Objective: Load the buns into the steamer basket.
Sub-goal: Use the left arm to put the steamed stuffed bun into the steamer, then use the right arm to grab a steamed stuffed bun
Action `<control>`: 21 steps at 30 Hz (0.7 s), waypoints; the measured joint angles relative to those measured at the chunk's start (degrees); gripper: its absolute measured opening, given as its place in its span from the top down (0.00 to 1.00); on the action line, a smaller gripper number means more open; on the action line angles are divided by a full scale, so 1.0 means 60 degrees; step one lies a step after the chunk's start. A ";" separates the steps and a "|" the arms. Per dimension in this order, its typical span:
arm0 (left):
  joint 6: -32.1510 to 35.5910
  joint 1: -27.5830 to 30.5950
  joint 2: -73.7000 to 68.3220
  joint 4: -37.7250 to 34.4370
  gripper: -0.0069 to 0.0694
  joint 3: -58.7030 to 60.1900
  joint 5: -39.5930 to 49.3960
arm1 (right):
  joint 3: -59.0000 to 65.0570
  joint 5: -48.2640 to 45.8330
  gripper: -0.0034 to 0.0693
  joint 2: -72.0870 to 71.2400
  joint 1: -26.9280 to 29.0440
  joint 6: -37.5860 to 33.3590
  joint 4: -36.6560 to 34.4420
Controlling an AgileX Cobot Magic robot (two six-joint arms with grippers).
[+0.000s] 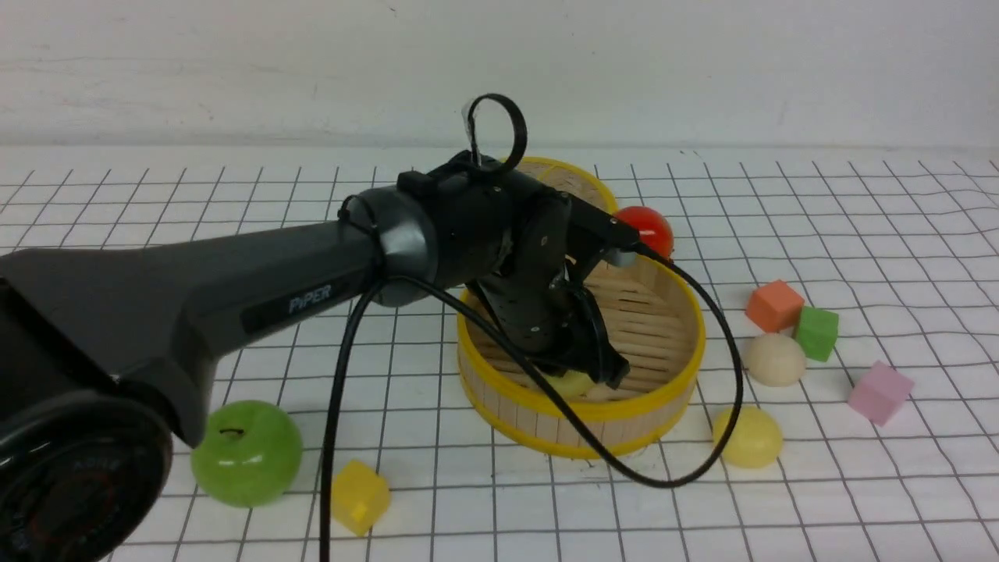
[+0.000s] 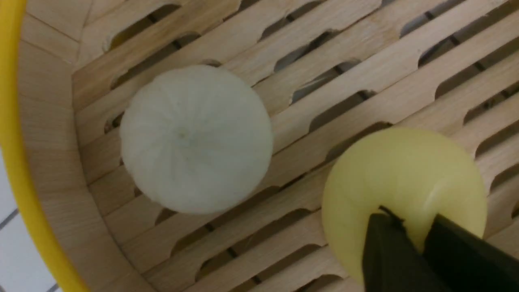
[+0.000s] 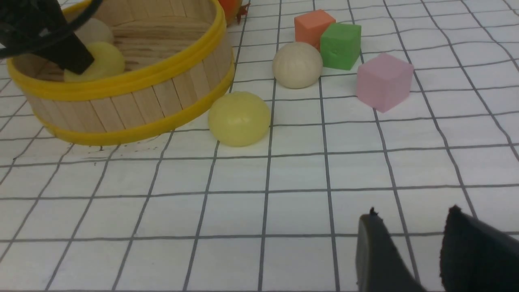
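Left gripper (image 1: 601, 375) reaching inside the steamer basket (image 1: 624, 412).
Front: the arm (image 1: 234, 304) mostly hides its contents; loose cream bun (image 1: 774, 359) and loose yellow bun (image 1: 748, 437) lie outside. Left wrist: white bun (image 2: 194, 138) and pale-yellow bun (image 2: 405, 174) inside, narrowly parted fingers (image 2: 385, 255) over the latter, grip unclear. Right wrist: right gripper (image 3: 412, 211) parted, empty; pink cube (image 3: 383, 81) nearby.

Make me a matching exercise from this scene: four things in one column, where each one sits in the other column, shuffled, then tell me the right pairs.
Things:
1. cream bun
2. white bun
3. green apple
4. red fruit

Places:
A. next to the yellow cube
B. inside the steamer basket, near the left gripper
C. beside the green cube
D. on the table behind the steamer basket, on its far side

Pairs: 1-C, 2-B, 3-A, 4-D
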State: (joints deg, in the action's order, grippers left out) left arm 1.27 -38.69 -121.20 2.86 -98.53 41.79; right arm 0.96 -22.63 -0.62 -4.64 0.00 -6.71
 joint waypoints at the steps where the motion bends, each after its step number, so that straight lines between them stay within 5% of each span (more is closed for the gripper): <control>1: -0.0049 0.0000 0.0015 -0.0010 0.71 -0.0030 0.0038 | 0.0000 0.0000 0.62 0.0000 0.0000 0.0000 0.0000; 6: -0.0481 0.0000 0.0638 -0.0168 0.36 -0.0026 0.0707 | 0.0000 0.0000 0.62 0.0000 0.0000 0.0000 0.0000; 9: -0.0876 0.0000 0.1849 -0.0310 0.31 0.0057 0.1127 | 0.0000 0.0000 0.62 0.0000 0.0000 0.0000 0.0000; 13: -0.0948 0.0000 0.3426 -0.0369 0.51 0.0664 0.1040 | 0.0000 0.0000 0.62 0.0000 0.0000 0.0000 0.0000; 15: -0.0981 0.0000 0.5051 -0.0476 0.78 0.1793 0.0621 | 0.0000 0.0000 0.62 0.0000 0.0000 0.0000 0.0000; 17: -0.1008 0.0000 0.6354 -0.0566 0.92 0.3089 0.0010 | 0.0000 0.0000 0.62 0.0000 0.0000 0.0000 0.0000; 21: -0.1010 0.0000 0.9503 -0.1026 0.93 0.6236 -0.1873 | 0.0000 0.0000 0.62 0.0000 0.0000 0.0000 0.0009</control>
State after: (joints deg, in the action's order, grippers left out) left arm -4.79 -38.69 -64.19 -3.30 -61.11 30.56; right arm 0.96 -22.63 -0.62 -4.64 0.00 -6.66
